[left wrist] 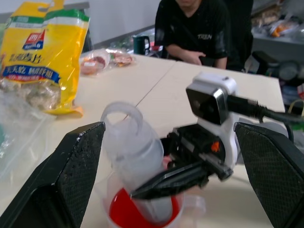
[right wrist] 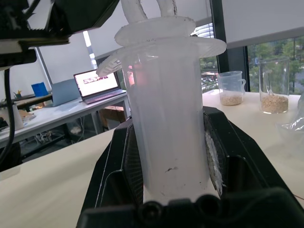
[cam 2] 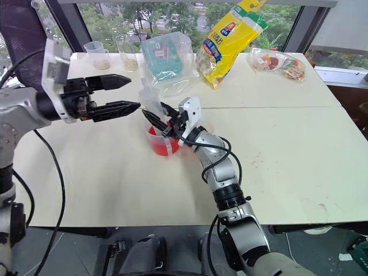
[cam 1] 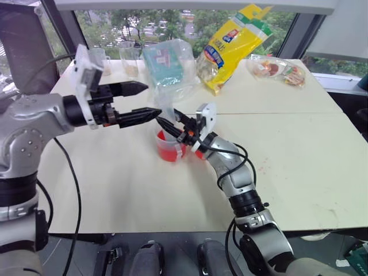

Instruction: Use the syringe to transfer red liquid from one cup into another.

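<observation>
**Syringe set in the cup, ready to draw**

The left gripper hovers spread beside the plunger top. The right gripper pinches the syringe, tip down in the red cup. Likely next: the left pulls the plunger up.

A yellow bag, a clear bag and two beakers stand at the table's far edge.
</observation>
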